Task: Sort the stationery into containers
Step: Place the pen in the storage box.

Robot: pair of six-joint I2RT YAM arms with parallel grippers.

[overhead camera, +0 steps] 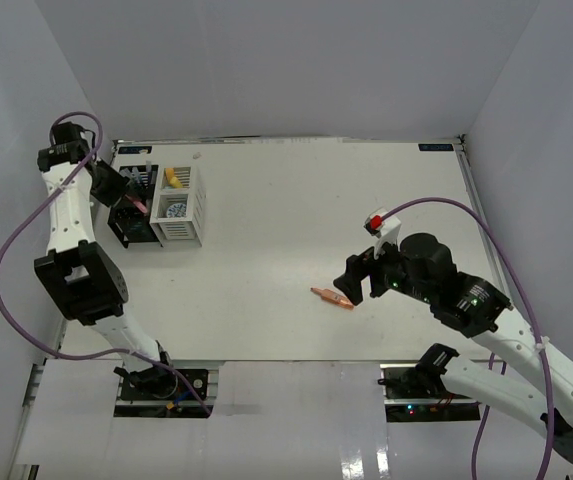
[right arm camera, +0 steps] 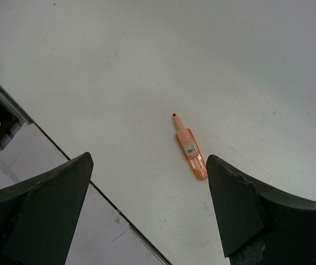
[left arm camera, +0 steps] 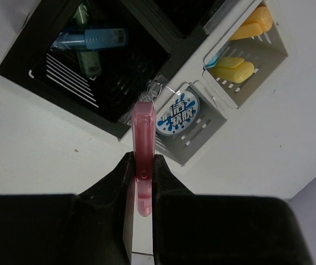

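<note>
My left gripper (left arm camera: pixel 141 165) is shut on a pink marker (left arm camera: pixel 143 143) and holds it above the near edge of the black organizer (left arm camera: pixel 31 65), beside the white organizer (left arm camera: pixel 202 132); they stand at the table's far left (overhead camera: pixel 131 228), (overhead camera: pixel 191 215). The black one holds a blue marker (left arm camera: pixel 97 38) and a green marker (left arm camera: pixel 89 61). The white one holds yellow markers (left arm camera: pixel 232 66) and the blue-white tape roll (left arm camera: pixel 177 113). An orange marker (right arm camera: pixel 191 149) lies uncapped on the table, also in the top view (overhead camera: pixel 332 297). My right gripper (right arm camera: pixel 149 176) is open above it, the marker near its right finger.
The table's near edge and a metal rail (right arm camera: pixel 3 110) run along the lower left of the right wrist view. White walls enclose the table (overhead camera: pixel 296 200) at the back and sides. A purple cable (overhead camera: pixel 446 205) loops over the right arm.
</note>
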